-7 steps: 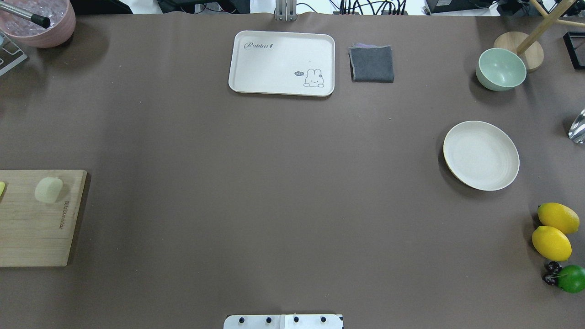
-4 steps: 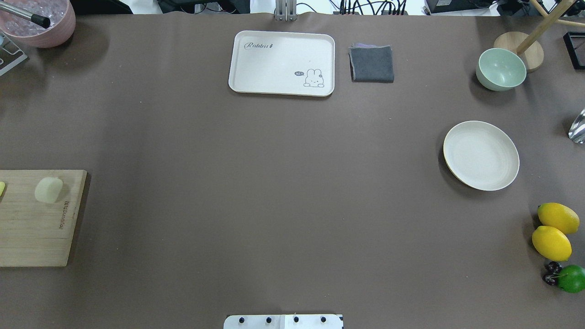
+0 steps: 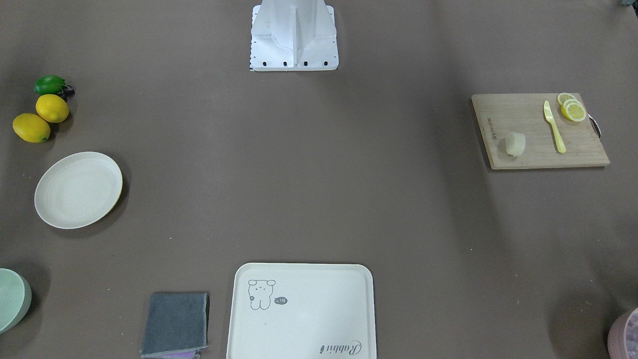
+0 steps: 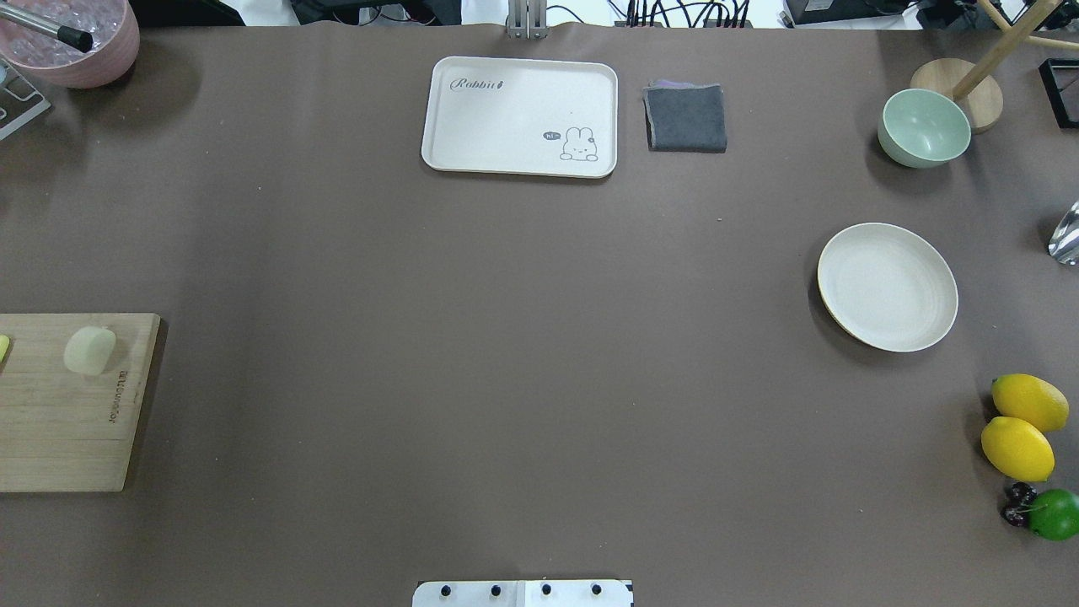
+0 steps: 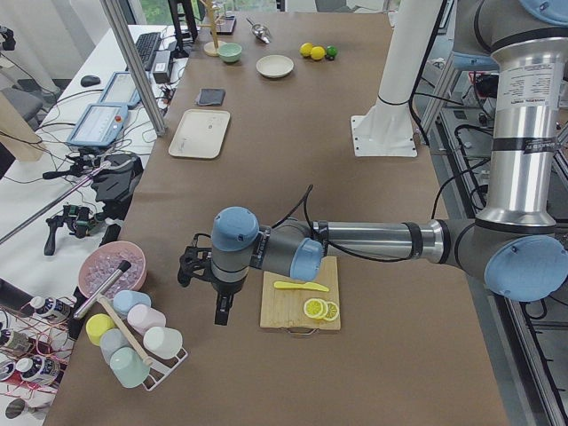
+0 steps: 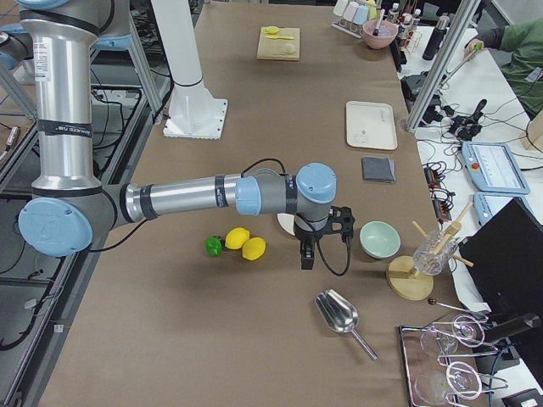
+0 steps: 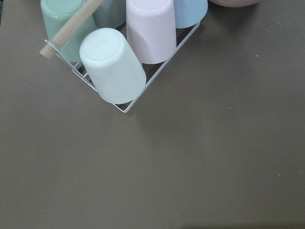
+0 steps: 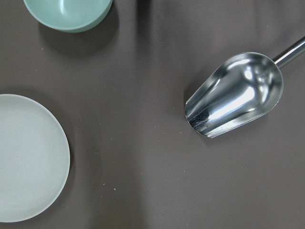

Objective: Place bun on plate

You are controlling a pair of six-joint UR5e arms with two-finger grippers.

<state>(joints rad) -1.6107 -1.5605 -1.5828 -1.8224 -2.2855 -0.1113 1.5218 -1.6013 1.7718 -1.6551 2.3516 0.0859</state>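
Overhead view: I read the bun (image 4: 89, 351) lying free on the wooden cutting board (image 4: 50, 421) at 9 o'clock, and the plate (image 4: 887, 287) bare at 3 o'clock, well apart. The left gripper (image 5: 222, 312) hangs beside the board, probably staged for pickup. The right gripper (image 6: 307, 257) hangs near the plate. I cannot tell the jaw opening of either; neither holds the bun.

The cream tray (image 4: 514, 110) is showing the word "Rabbit" in grey script in one corner. A small dark speech bubble (image 4: 552, 136) reading "hi" is sitting beside its rabbit drawing (image 4: 579, 145). The wooden cutting board (image 4: 59, 430) is carrying a burned-in mark along one edge, too small to read.
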